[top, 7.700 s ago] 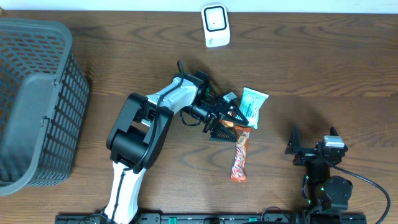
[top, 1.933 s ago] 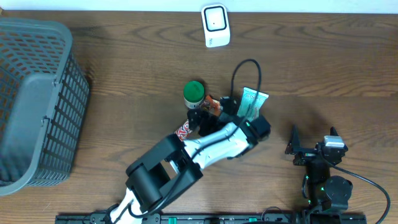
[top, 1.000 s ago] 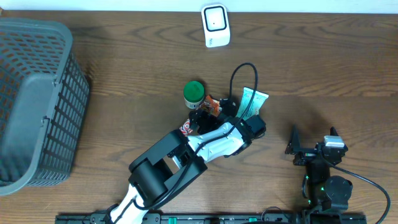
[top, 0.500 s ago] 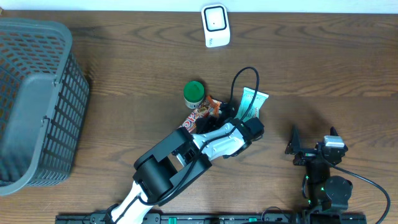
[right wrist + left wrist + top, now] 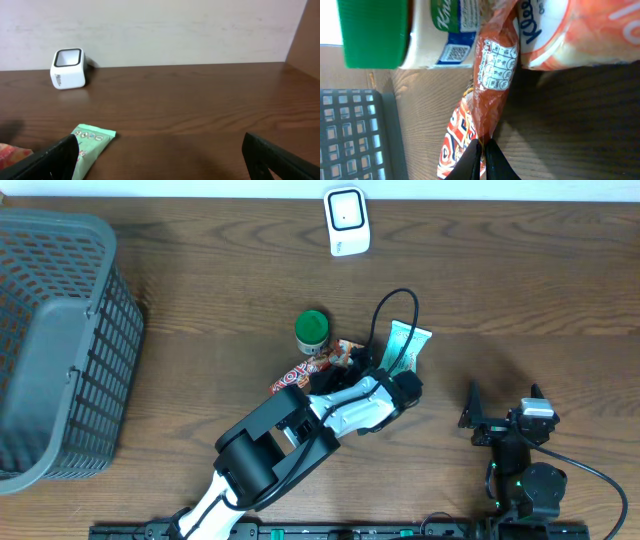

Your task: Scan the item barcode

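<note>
The left arm (image 5: 265, 455) reaches diagonally forward, wrist folded back, left gripper (image 5: 482, 156) pinched onto the orange snack wrapper (image 5: 492, 75); the right gripper (image 5: 160, 150) sits parked, jaws wide apart

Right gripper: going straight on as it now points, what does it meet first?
Likely nothing, as far as visible: the right gripper faces bare table up to the wall. The green packet and white scanner lie off to its left.

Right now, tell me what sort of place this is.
Probably a mock shop checkout on a wooden table: a white barcode scanner stands at the far edge, a grey shopping basket sits at the left, and packaged goods, a green-lidded jar and a snack packet, lie between.
</note>
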